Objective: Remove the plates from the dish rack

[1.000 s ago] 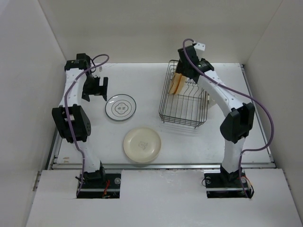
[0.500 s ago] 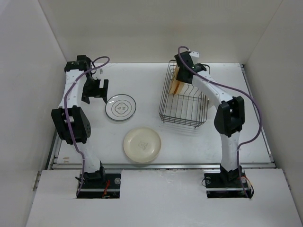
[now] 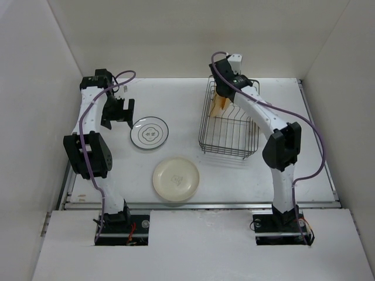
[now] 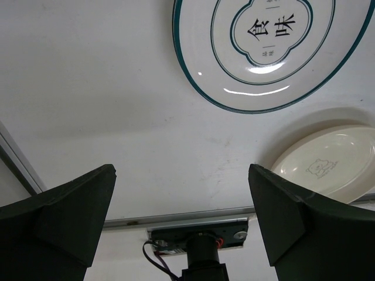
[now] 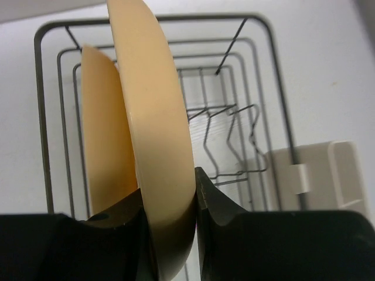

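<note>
R gripper (image 5: 170, 196) clamps glossy tan plate (image 5: 155, 105), upright near dish rack (image 5: 176, 17) left wall. L gripper (image 4: 181, 171) gapes wide, empty, well left of rack.

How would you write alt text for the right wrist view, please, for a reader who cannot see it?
The right claw grips the rim of an orange-tan plate held on edge. A second plate of the same colour stands to its left, and beyond them lie the dark wire dish rack and its cream cup holder.

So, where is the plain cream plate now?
Top view: the cream plate lies flat on the table, left of the dish rack, just in front of the ringed plate.
</note>
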